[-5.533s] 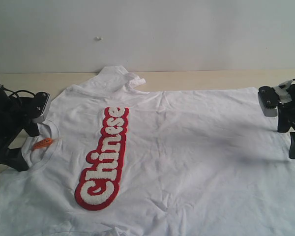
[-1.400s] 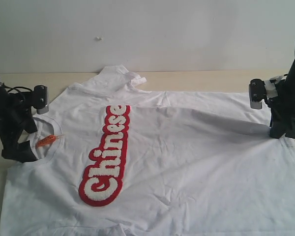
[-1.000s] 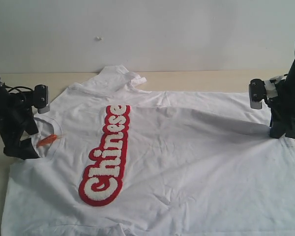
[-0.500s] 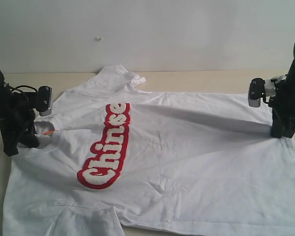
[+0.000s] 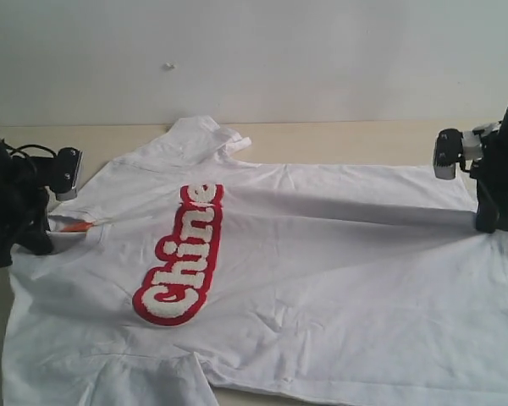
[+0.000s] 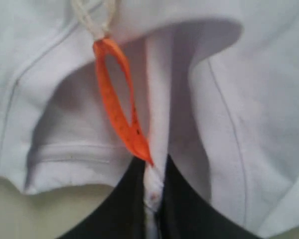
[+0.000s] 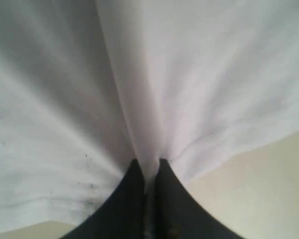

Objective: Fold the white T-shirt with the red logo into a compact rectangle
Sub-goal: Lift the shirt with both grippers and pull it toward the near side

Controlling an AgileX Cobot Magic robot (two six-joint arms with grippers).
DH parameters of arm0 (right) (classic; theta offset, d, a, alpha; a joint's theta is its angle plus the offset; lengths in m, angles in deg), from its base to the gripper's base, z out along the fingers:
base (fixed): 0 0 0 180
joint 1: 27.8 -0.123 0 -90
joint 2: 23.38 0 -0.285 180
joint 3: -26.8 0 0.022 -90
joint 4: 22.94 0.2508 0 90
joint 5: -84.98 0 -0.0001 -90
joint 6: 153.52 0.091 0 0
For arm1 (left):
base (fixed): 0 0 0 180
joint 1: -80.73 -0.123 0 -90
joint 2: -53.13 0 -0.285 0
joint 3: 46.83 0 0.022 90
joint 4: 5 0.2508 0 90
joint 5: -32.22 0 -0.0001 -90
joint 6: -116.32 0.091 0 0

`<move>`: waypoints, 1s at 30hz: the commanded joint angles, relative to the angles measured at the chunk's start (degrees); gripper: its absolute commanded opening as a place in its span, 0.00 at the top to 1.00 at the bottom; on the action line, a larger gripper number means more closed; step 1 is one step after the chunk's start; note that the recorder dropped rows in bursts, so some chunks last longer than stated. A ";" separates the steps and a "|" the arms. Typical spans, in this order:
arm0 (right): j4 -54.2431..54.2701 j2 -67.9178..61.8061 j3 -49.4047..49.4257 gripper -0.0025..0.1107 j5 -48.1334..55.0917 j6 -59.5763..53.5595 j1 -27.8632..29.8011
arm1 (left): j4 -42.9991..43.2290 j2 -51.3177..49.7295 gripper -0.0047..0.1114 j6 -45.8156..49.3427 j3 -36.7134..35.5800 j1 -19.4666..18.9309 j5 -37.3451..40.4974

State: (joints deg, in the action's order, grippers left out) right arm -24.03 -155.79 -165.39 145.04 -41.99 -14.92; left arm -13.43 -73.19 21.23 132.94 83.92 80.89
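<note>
Middle of white T-shirt [image 5: 322, 279] raised, hiding part of red logo [image 5: 182, 258]; left gripper [image 6: 153, 196] clamps collar [image 6: 65, 149], right gripper [image 7: 149, 181] hem [image 7: 209, 142].

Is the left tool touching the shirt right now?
Touching. The left wrist view shows the left tool pinched on a fold of the white T-shirt, beside the orange tag.

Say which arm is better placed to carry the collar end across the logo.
Left. The left hand pinches the thin white cotton T-shirt at the neckline beside the orange ribbon tag, close to the red-outlined logo; the right hand grips the opposite hem end.
</note>
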 commanded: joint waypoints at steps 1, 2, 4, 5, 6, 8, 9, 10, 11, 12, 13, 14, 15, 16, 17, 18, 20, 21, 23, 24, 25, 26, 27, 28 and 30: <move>3.15 6.84 0.17 0.98 0.23 -2.04 0.42 | 1.13 5.44 0.96 1.88 -0.14 -0.41 0.75; 4.52 8.15 0.17 0.98 0.09 -2.86 0.42 | 0.57 6.76 0.96 2.03 -0.14 -0.41 0.75; 8.09 11.56 0.17 0.98 0.78 -5.35 0.42 | -0.29 9.52 0.96 3.13 -0.14 -0.41 0.75; 8.87 12.86 0.17 0.98 1.22 -6.08 0.42 | -0.55 10.65 0.96 3.28 -0.14 -0.41 0.75; 9.10 14.56 0.17 0.98 1.34 -6.46 0.42 | -1.08 12.12 0.96 3.38 -0.14 -0.41 0.75; 9.65 17.66 0.17 0.98 2.00 -6.46 0.42 | -2.31 15.01 0.96 3.82 -0.14 -0.41 1.14; 9.65 19.12 0.17 0.98 2.27 -6.46 0.42 | -2.55 16.22 0.96 3.97 -0.14 -0.41 1.30; 9.65 20.59 0.17 0.98 2.39 -6.46 0.42 | -2.55 17.70 0.96 3.97 -0.14 -0.41 1.59; 9.65 21.96 0.17 0.98 2.77 -6.46 0.42 | -2.55 19.21 0.96 4.06 -0.14 -0.41 2.07; 9.97 23.05 0.17 0.98 3.20 -6.46 0.42 | -2.55 20.52 0.96 4.06 -0.14 -0.41 2.07; 10.36 24.38 0.17 0.98 3.69 -6.46 0.42 | -2.55 22.11 0.96 4.06 -0.14 -0.41 2.19; 10.48 25.64 0.17 0.98 4.08 -6.46 0.42 | -2.71 23.70 0.96 4.06 -0.14 -0.55 2.33; 10.62 26.60 0.17 0.98 4.60 -6.46 0.42 | -2.82 25.33 0.96 4.06 -0.14 -0.69 2.66; 10.95 27.71 0.17 0.98 5.03 -6.46 0.42 | -2.80 26.91 0.96 4.06 -0.14 -0.93 3.13; 11.51 28.78 0.17 0.98 5.37 -6.46 0.42 | -2.80 28.40 0.96 4.06 -0.14 -1.35 3.63; 11.63 29.64 0.17 0.98 5.64 -6.46 0.42 | -2.80 29.56 0.96 3.93 -0.14 -1.70 4.03; 11.87 31.67 0.17 0.98 6.55 -6.46 0.42 | -2.96 32.32 0.96 3.80 -0.14 -2.55 5.23; 12.46 32.72 0.17 0.98 6.65 -6.46 0.42 | -2.96 33.32 0.96 3.64 -0.14 -2.68 5.56; 14.25 35.05 0.17 0.98 6.65 -6.46 0.42 | -2.96 35.76 0.96 2.86 -0.14 -2.72 6.11; 15.16 36.02 0.17 0.98 6.65 -6.46 0.42 | -2.96 36.94 0.96 2.86 -0.14 -2.72 6.53; 16.51 37.10 0.17 0.98 6.65 -6.46 0.42 | -2.96 37.99 0.96 2.32 -0.14 -2.72 6.67; 18.04 38.08 0.17 0.98 6.65 -6.46 0.42 | -3.32 38.98 0.96 1.43 -0.14 -2.72 6.77; 19.24 38.74 0.17 0.98 6.65 -6.46 0.42 | -4.16 39.63 0.96 0.98 -0.14 -2.72 6.96; 20.72 39.52 0.17 0.98 6.65 -6.46 0.42 | -5.49 40.37 0.96 0.67 -0.14 -2.72 7.74; 23.44 41.08 0.55 0.98 6.91 -6.46 0.42 | -6.67 41.32 0.96 0.67 -0.51 -2.72 9.56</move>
State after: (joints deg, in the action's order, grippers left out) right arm -4.64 -116.98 -165.39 151.68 -48.04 -14.81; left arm -17.96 -33.35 23.02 132.80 81.35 88.62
